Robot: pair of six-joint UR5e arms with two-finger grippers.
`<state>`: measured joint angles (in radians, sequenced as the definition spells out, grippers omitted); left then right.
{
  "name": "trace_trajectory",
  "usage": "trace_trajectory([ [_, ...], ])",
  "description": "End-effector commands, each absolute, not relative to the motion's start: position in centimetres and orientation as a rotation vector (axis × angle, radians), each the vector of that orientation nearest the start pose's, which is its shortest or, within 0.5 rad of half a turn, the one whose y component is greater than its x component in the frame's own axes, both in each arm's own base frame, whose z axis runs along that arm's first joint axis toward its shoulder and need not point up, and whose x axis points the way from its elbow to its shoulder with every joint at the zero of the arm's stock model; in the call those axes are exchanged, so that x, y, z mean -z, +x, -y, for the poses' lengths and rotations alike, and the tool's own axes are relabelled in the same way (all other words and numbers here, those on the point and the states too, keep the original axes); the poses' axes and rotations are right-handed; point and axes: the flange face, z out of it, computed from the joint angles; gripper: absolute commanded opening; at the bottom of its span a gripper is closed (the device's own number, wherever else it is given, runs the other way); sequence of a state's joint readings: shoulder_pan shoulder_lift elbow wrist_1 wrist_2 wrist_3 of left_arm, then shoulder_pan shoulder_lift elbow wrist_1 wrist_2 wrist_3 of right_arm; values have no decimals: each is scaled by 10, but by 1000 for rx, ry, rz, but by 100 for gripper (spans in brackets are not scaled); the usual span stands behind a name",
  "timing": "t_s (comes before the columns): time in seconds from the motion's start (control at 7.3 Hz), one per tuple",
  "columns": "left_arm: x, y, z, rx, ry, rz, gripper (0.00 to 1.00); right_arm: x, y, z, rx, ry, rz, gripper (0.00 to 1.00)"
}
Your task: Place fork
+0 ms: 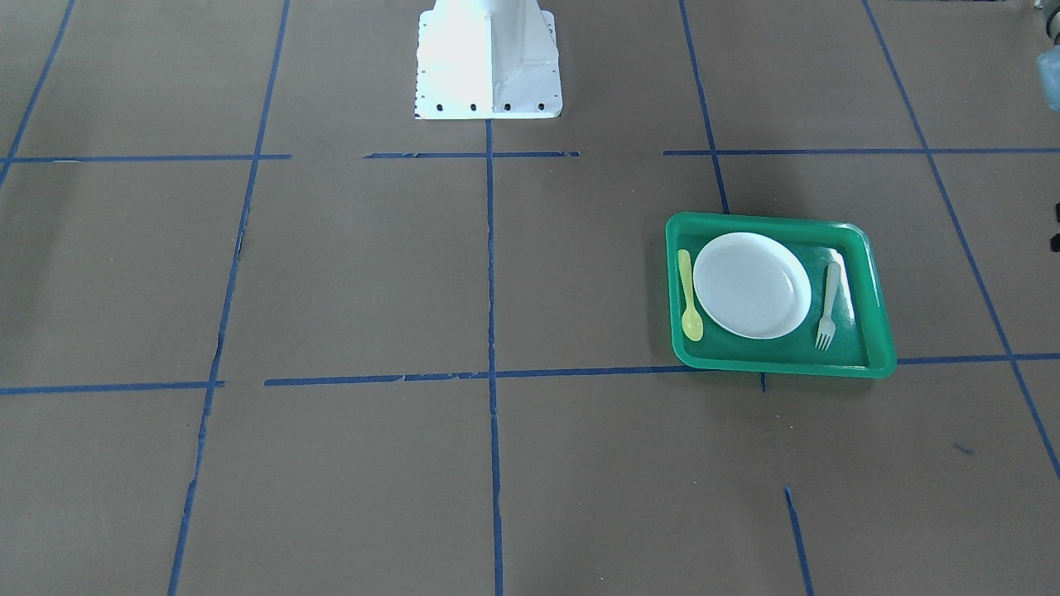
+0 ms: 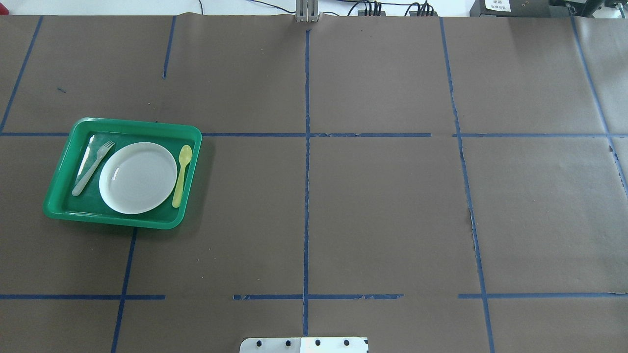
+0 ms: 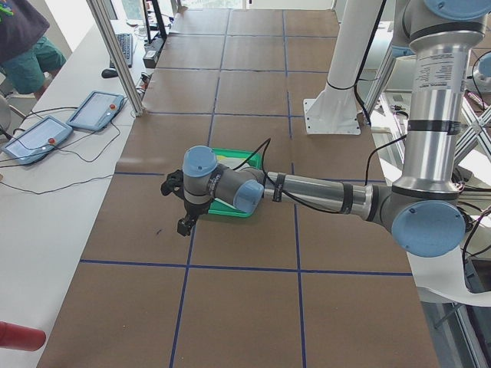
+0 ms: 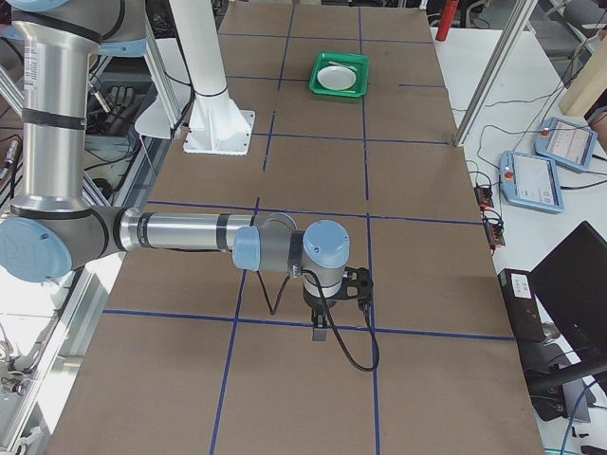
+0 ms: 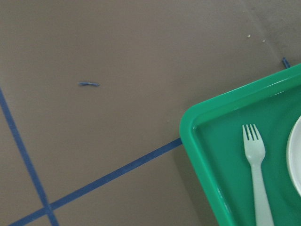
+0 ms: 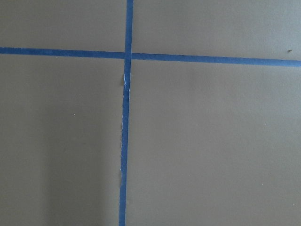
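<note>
The pale whitish-grey fork (image 1: 827,305) lies flat in the green tray (image 1: 778,367), beside the white plate (image 1: 752,285), with its tines pointing away from the robot. It also shows in the overhead view (image 2: 92,167) and the left wrist view (image 5: 256,169). The yellow spoon (image 1: 689,296) lies on the plate's other side. My left gripper (image 3: 178,205) hangs above the table just past the tray's far outer corner, and it is open. My right gripper (image 4: 334,308) hangs over bare table far from the tray, open.
The table is covered in brown paper with a grid of blue tape lines (image 2: 306,171). The robot's white base (image 1: 489,62) stands at the table's middle edge. Tablets and cables lie on the side bench (image 3: 46,130).
</note>
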<state>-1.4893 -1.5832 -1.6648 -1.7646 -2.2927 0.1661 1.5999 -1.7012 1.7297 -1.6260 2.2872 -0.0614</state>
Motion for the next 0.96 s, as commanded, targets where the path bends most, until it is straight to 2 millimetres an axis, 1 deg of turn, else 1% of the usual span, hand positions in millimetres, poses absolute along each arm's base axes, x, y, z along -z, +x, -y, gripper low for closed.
trace_trajectory([
  [0.0, -616, -79, 496, -174, 144, -734, 100, -650, 81, 432, 21, 7, 717, 100],
  [0.14, -623, -97, 486, -104, 72, -743, 100, -651, 81, 432, 21, 6, 717, 100],
  [0.27, -625, -100, 484, -91, 61, -744, 100, -650, 81, 432, 21, 7, 717, 100],
  [0.55, -635, -99, 470, -70, 38, -788, 100, -650, 81, 432, 21, 7, 717, 100],
  [0.82, -636, -98, 470, -73, 38, -788, 100, -650, 81, 432, 21, 7, 717, 100],
])
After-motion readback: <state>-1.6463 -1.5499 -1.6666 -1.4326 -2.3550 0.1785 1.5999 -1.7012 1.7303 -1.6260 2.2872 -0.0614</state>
